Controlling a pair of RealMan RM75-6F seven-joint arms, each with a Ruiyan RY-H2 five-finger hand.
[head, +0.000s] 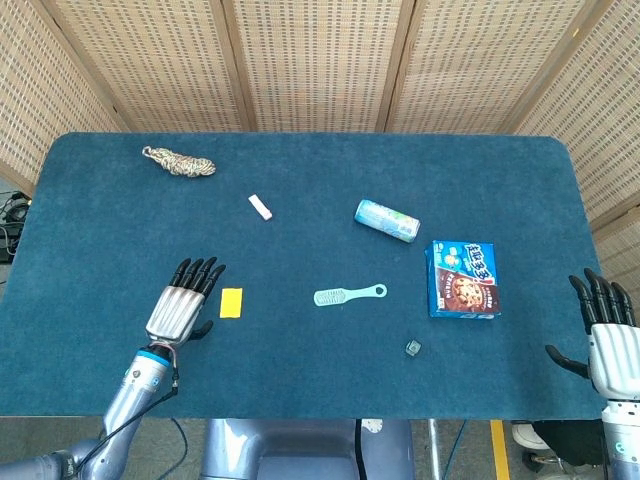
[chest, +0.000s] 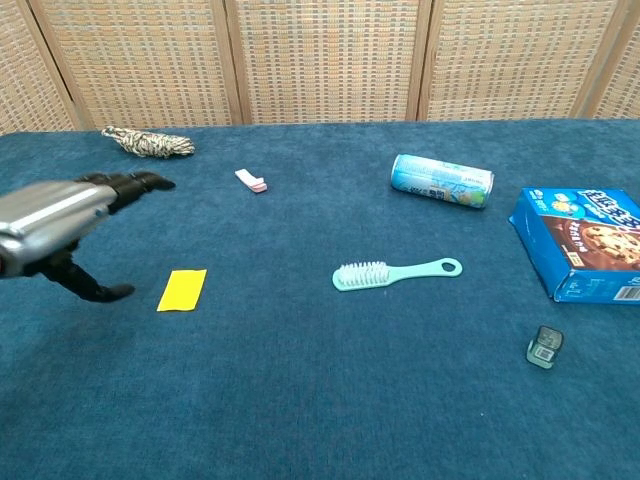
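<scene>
In the head view, the left hand (head: 181, 311) hovers at the lower left of the blue surface (head: 300, 380), fingers (head: 198, 273) apart and holding nothing, just left of the yellow card (head: 231, 302). The right hand (head: 607, 345) sits at the lower right edge, fingers spread, empty, right of the cookie box (head: 463, 279).

In the chest view, the left hand (chest: 62, 225) shows at mid left, fingers splayed, the thumb close to the yellow card (chest: 182, 289). A mint brush (chest: 396, 273) lies at centre.
</scene>
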